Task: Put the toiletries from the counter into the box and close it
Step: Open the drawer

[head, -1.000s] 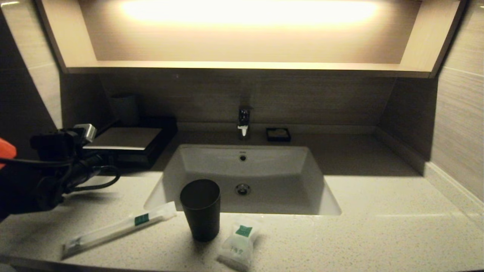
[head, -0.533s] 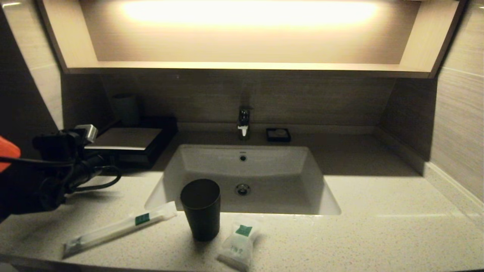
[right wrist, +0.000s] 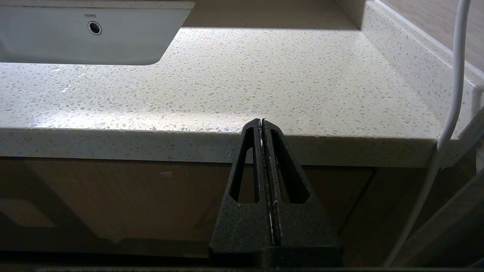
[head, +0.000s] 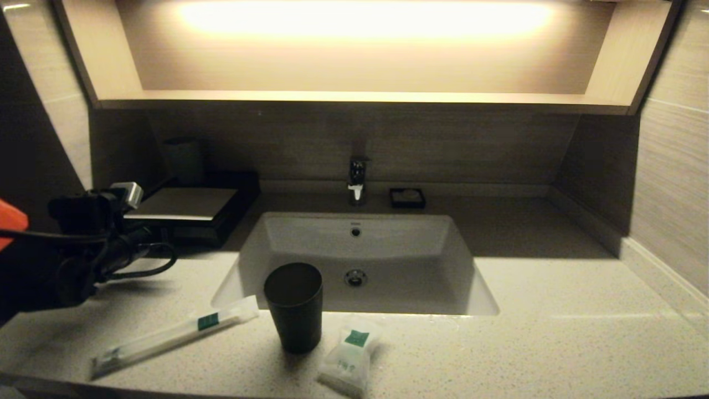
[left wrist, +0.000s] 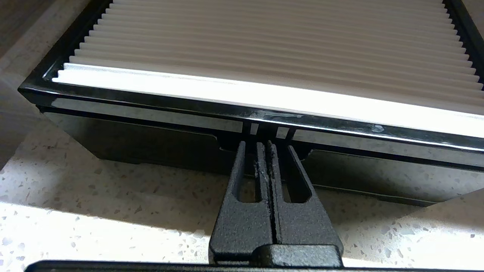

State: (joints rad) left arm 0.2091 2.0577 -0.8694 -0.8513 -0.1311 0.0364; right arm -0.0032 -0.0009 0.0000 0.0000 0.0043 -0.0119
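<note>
The black box [head: 183,205] with its pale top stands at the back left of the counter [head: 554,343]. My left gripper [left wrist: 263,143] is shut, and its tips sit in the notch at the middle of the box's front drawer panel [left wrist: 151,139], just under the rim. The toiletries lie near the counter's front edge: a long thin packet [head: 171,335] with a green label on the left and a small white pouch [head: 349,360] near the centre. My right gripper [right wrist: 262,121] is shut and empty, parked just above and in front of the counter's front edge [right wrist: 264,143] on the right side.
A dark tumbler [head: 293,307] stands between the two packets, in front of the white basin [head: 360,244]. The tap [head: 357,180] and a tiny black dish [head: 407,197] are behind the basin. Another dark cup [head: 185,160] stands behind the box.
</note>
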